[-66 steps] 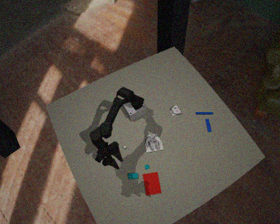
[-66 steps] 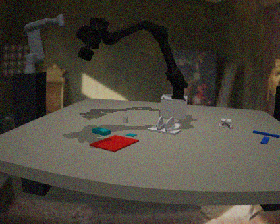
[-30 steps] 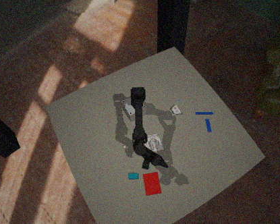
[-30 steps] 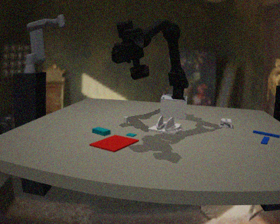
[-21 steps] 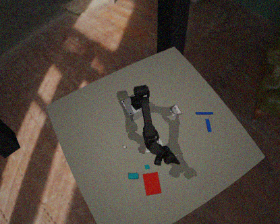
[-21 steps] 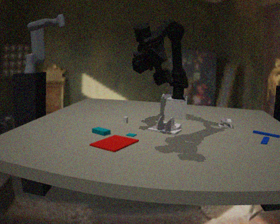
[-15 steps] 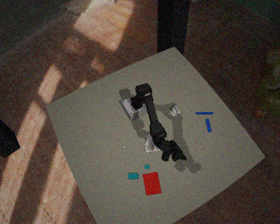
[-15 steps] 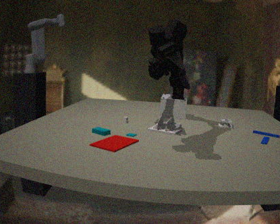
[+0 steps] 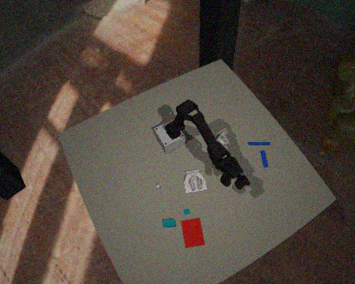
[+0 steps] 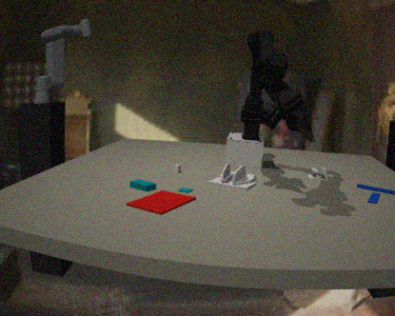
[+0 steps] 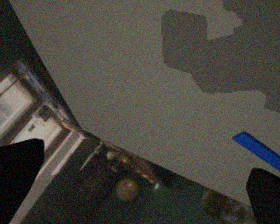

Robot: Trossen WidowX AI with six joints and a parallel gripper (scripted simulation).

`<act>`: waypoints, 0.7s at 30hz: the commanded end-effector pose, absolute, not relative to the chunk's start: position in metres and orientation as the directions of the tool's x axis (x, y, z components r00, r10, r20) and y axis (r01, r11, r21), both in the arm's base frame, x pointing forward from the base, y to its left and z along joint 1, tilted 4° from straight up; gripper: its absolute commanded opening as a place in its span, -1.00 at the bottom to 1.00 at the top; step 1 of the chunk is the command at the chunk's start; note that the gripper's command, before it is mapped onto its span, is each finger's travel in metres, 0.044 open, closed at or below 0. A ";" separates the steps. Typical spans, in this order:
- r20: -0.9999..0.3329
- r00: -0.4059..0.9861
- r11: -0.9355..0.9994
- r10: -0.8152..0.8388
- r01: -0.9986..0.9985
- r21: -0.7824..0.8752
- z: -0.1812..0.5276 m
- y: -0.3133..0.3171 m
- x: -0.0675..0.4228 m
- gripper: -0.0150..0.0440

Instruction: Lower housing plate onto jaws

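A white plate lies near the middle of the table with two upright, curved white pieces on it. A smaller white part lies apart, toward the blue strips. It is too small and grainy to tell which of these is the housing plate, or to make out pins and stubs. My gripper is open and empty, held high above the table, to the right of the plate in the top view. Its fingers stand wide apart in the wrist view, with neither white part in sight.
The arm rises from a white box. Two blue strips lie at the right. A red sheet, a teal block, a small teal piece and a small white cylinder lie around.
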State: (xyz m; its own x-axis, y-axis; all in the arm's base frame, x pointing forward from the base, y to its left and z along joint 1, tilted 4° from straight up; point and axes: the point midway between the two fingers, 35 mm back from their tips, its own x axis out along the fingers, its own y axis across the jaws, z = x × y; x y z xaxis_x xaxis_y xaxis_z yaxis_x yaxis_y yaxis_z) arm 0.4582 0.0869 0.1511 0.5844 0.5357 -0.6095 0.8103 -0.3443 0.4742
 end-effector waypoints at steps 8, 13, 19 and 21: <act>-0.761 0.405 -0.321 0.508 0.908 0.269 0.120 0.164 0.399 1.00; -0.828 0.314 -0.304 0.465 0.935 0.184 0.105 0.194 0.362 1.00; -0.898 0.214 -0.285 0.384 0.953 0.105 0.089 0.221 0.313 1.00; -0.918 0.185 -0.279 0.350 0.956 0.086 0.084 0.228 0.296 1.00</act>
State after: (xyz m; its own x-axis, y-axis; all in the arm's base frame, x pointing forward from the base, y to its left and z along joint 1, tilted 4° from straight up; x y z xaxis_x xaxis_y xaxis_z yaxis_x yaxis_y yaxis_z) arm 0.3180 0.2203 0.0881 0.2169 0.3922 -0.8940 0.9536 -0.2809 0.1081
